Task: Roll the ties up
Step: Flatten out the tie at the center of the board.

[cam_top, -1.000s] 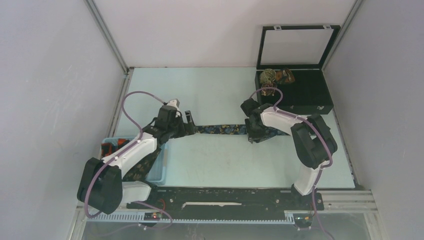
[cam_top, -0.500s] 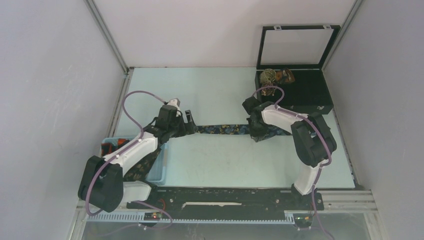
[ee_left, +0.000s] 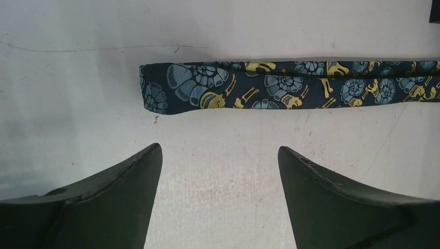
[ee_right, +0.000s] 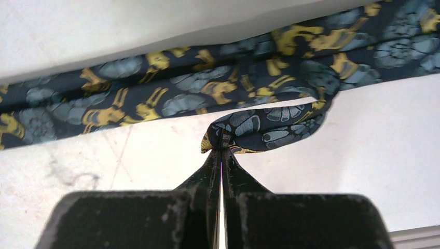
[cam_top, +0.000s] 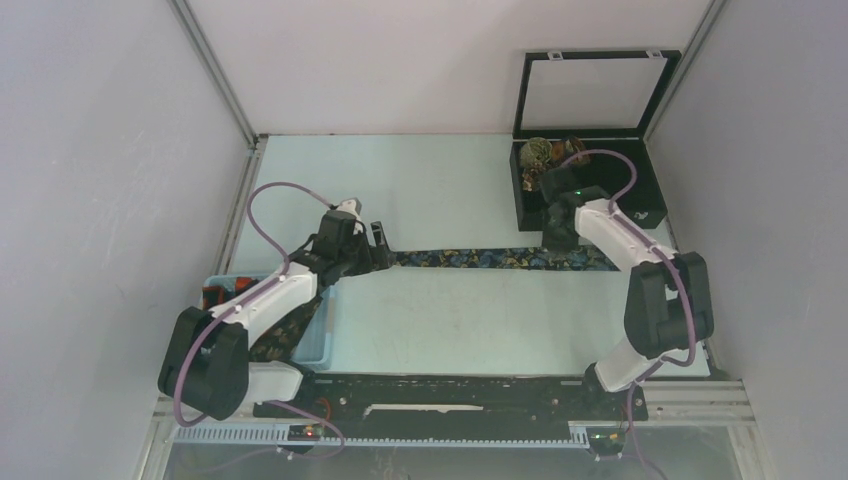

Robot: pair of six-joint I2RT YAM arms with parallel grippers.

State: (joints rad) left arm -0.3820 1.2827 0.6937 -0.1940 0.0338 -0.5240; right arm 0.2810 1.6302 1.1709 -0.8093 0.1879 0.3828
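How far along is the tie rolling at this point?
Done: rolled coils sit in the black box. In hand: the navy tie lies flat, unrolled; the right claw pinches a fold of it, and the left claw is open near one end. Left: rolling it, plus ties in the blue bin.

The left arm (cam_top: 265,298) stretches forward and inward, wrist held low; the left gripper (ee_left: 218,150) points down with its jaws spread wide, holding nothing. The right arm (cam_top: 630,245) folds at the elbow and reaches far forward; the right gripper (ee_right: 222,148) is pinched tight on a fold of the navy tie (ee_right: 155,104)
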